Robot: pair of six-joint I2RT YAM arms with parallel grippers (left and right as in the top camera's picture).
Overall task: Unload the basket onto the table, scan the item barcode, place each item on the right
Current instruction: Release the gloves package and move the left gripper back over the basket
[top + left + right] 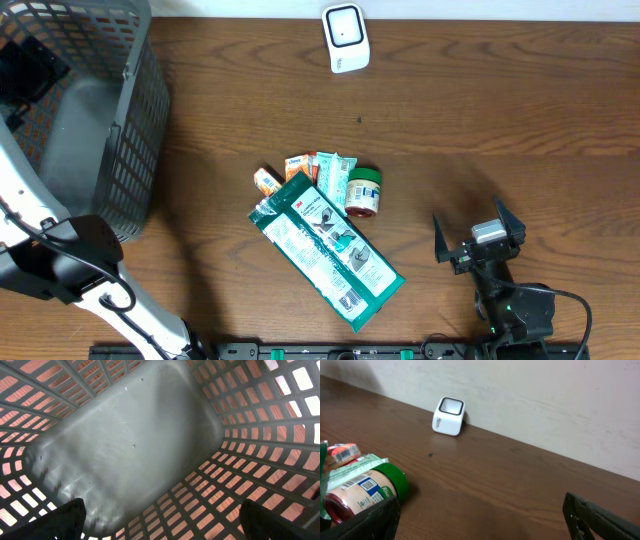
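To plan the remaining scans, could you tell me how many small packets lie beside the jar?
4 small packets: one at the large green package's upper-left corner, three side by side between it and the jar. More may hide underneath.

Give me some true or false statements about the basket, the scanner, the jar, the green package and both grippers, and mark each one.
1. The basket looks empty in the left wrist view. True.
2. The right gripper holds the jar. False: it is open, empty and apart from the jar.
3. The white scanner stands far from the pile. True.
4. The green package lies in the basket. False: it lies on the table.
5. The left gripper is shut. False: it is open.
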